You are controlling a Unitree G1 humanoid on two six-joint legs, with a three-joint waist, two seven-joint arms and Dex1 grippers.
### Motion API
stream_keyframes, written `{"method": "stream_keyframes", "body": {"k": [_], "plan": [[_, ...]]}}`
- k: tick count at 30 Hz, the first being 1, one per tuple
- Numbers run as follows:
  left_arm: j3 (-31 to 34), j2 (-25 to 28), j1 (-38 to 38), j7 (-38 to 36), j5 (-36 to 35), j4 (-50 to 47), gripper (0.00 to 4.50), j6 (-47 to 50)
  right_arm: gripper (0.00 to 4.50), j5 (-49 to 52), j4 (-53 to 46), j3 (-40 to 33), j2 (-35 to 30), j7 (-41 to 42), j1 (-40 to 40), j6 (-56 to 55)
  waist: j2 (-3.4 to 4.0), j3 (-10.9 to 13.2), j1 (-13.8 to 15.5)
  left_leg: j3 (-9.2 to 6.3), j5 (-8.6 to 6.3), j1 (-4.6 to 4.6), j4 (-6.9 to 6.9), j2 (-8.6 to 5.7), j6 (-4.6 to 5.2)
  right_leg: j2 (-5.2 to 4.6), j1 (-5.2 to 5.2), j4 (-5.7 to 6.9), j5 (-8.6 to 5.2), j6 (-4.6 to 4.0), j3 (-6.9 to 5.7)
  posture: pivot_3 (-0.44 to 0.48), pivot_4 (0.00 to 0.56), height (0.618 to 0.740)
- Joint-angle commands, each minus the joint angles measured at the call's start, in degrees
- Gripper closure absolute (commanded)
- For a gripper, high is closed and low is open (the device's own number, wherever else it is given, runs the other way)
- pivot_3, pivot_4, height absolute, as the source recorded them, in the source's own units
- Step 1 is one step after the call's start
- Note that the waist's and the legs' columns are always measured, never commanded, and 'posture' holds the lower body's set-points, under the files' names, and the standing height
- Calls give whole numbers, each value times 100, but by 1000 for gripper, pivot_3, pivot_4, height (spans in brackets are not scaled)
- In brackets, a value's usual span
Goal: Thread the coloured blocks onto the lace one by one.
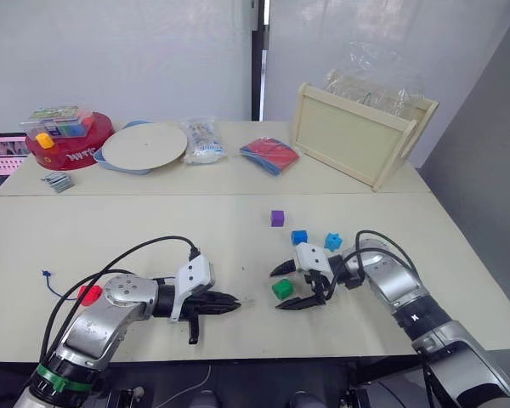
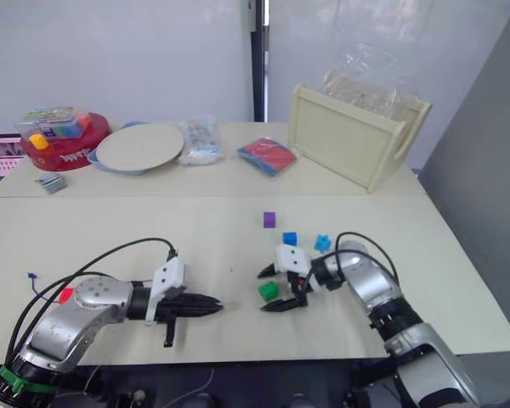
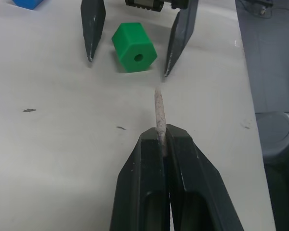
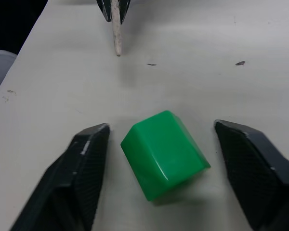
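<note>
Fingers of the left gripper [image 1: 229,303] are pinched tight on the lace's pale tip [image 3: 159,111], which points right at the green block [image 1: 282,289] on the near table [image 1: 153,229]. Right gripper [image 1: 291,286] lies spread wide, one finger on each side of that block without touching it. The lace [image 1: 51,285] trails off left past a red block [image 1: 90,294]. Farther right sit two blue blocks [image 1: 300,237], and beyond them a purple block [image 1: 277,218].

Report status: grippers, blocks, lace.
Left gripper shut on lace tip. Right gripper open, straddling green block, not gripping. Nothing between tip and block's hole.
</note>
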Motion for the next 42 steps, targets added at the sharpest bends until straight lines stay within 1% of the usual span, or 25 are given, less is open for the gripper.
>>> {"method": "stream_keyframes", "body": {"k": [1,3,4,11,15,23,31,36,40,42], "plan": [[85,23,-71,108,-62,-158,4500,65,2200,-8,-59,-207,5,84,31,-220,0,0,4,0,0,0,1,0,0,0,0,0,0,0,0,0,150,740],[16,-32,-141,159,-8,-100,4500,46,2880,22,-187,-247,10,51,121,-148,0,0,14,0,0,0,1,0,0,0,0,0,0,0,0,0,150,740],[-38,-104,-207,220,23,-67,4500,45,2969,33,-311,-271,14,0,191,-64,0,0,20,0,0,0,1,0,0,0,1,0,0,0,0,0,150,740],[-363,-406,-566,356,225,206,4500,-3,3045,-63,-970,-282,27,-299,557,430,0,0,15,0,0,1,5,-1,0,0,2,4,0,0,0,0,150,740],[-490,-464,-646,333,265,255,4500,29,3109,-127,-1223,-271,28,-502,661,765,0,0,0,-1,0,1,5,-1,0,2,2,5,0,0,0,0,150,740],[-605,-482,-687,303,336,362,4500,-47,3109,-128,-1451,-316,-35,-620,747,1081,0,0,4,-1,0,2,5,-1,0,1,2,5,0,1,0,0,150,740],[-801,-893,-949,412,467,573,4500,-84,3110,-92,-1769,-285,-10,-644,807,1331,0,0,16,-1,0,0,10,-2,0,0,3,5,0,1,0,0,150,740],[-927,-1127,-1006,423,478,507,4500,-18,3110,-100,-1856,-273,16,-706,820,1451,0,0,41,-1,0,-1,14,-4,0,-1,5,5,1,1,0,0,150,740],[-922,-1206,-1011,400,444,469,4500,40,3110,-123,-1875,-266,54,-770,818,1541,0,0,71,-1,0,-1,18,-5,0,-2,7,5,1,3,0,0,150,740],[-861,-1143,-972,364,433,450,4500,45,3110,-151,-1862,-266,55,-788,824,1565,0,0,76,-1,0,-1,20,-5,0,-2,8,5,2,3,0,0,150,740]]}}
